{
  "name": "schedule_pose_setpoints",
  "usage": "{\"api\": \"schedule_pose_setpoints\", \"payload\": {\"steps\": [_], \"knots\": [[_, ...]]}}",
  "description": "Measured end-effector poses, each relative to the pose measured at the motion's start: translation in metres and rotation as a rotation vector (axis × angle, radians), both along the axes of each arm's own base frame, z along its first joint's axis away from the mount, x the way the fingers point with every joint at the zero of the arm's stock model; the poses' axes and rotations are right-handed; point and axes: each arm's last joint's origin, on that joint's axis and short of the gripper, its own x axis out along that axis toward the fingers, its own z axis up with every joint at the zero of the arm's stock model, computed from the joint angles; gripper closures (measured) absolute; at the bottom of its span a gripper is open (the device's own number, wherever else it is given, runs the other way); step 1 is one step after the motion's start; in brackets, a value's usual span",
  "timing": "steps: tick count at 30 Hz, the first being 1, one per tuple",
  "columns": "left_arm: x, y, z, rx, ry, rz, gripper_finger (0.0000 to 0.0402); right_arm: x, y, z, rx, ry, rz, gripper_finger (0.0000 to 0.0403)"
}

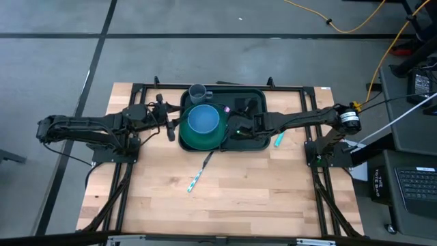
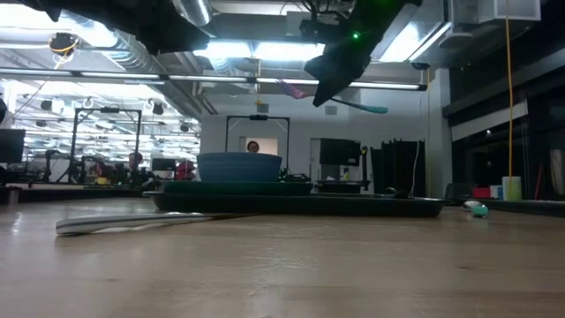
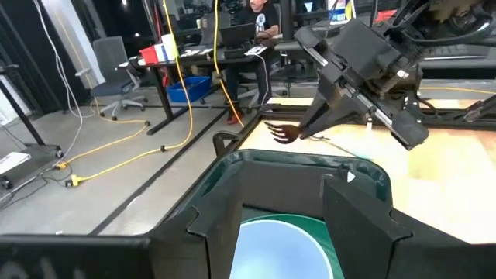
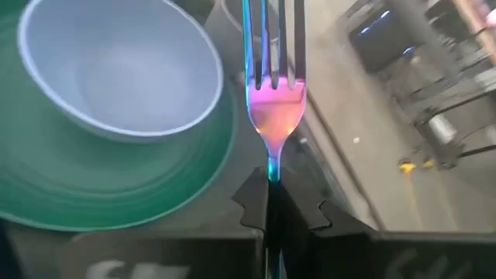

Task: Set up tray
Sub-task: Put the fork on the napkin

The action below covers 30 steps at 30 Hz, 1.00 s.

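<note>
Fork point(image 4: 273, 101) handle sticking out of right claw point(image 4: 273, 208)

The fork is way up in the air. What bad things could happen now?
1. The right end effector pinches the fork only by its thin handle, so the fork might twist or slip and fall onto the tray.
2. The bowl and plate sit close under the fork, so lowering it could bump them.
3. The left end effector waits open beside the plate and may get in the way.

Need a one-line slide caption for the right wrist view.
Right gripper shut on an iridescent fork, held above the tray beside the blue bowl on the green plate.
</note>
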Motion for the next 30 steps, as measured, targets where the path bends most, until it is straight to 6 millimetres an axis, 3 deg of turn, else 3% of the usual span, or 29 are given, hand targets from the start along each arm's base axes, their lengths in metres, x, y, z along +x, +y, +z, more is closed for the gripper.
{"api": "schedule_pose_setpoints", "payload": {"steps": [10, 25, 30], "knots": [[0.0, 0.0, 0.0, -0.005, -0.002, 0.009, 0.0233, -0.014, 0.017, -0.034, 0.002, 0.02, -0.059, 0.0387], [0.0, 0.0, 0.0, -0.005, -0.002, 0.009, 0.0233, -0.017, 0.01, -0.029, 0.055, -0.127, -0.2, 0.0387], [0.0, 0.0, 0.0, -0.004, -0.002, 0.01, 0.0233, -0.014, 0.003, -0.012, 0.151, -0.191, -0.262, 0.0387]]}}
